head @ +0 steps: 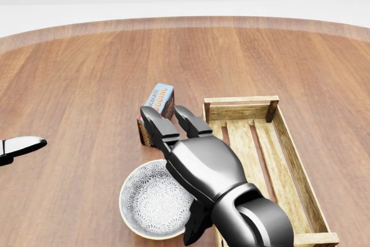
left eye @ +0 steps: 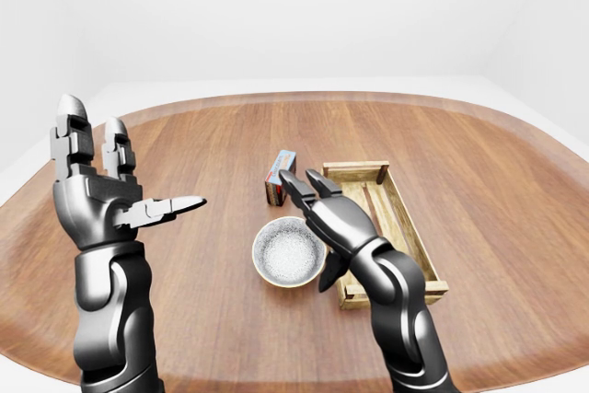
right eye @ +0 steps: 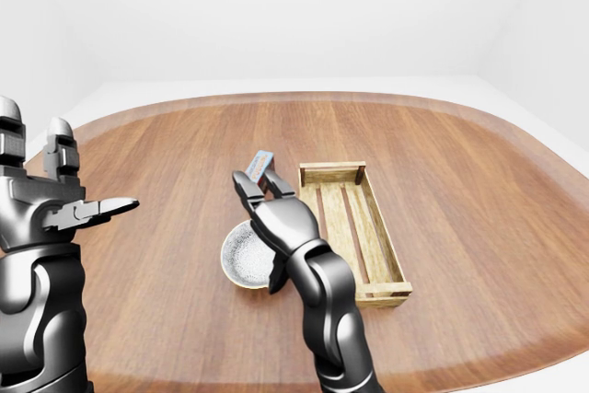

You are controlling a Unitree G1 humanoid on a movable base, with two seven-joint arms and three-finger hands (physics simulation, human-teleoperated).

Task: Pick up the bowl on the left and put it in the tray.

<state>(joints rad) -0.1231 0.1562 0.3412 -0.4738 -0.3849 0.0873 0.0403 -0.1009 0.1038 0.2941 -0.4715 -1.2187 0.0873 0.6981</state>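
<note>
A small bowl with a speckled white inside and a tan rim sits on the wooden table, just left of the wooden slatted tray. My right hand hovers over the bowl's right rim, open. Its fingers stretch out flat toward the top of the view, and its thumb hangs down between the bowl and the tray. My left hand is raised at the left of the left-eye view, open, fingers upright and thumb pointing right, well away from the bowl. The tray holds nothing.
A small blue, red and brown box lies just above the bowl and left of the tray's far corner. The round wooden table spreads wide on all sides, with white floor and walls beyond its edge.
</note>
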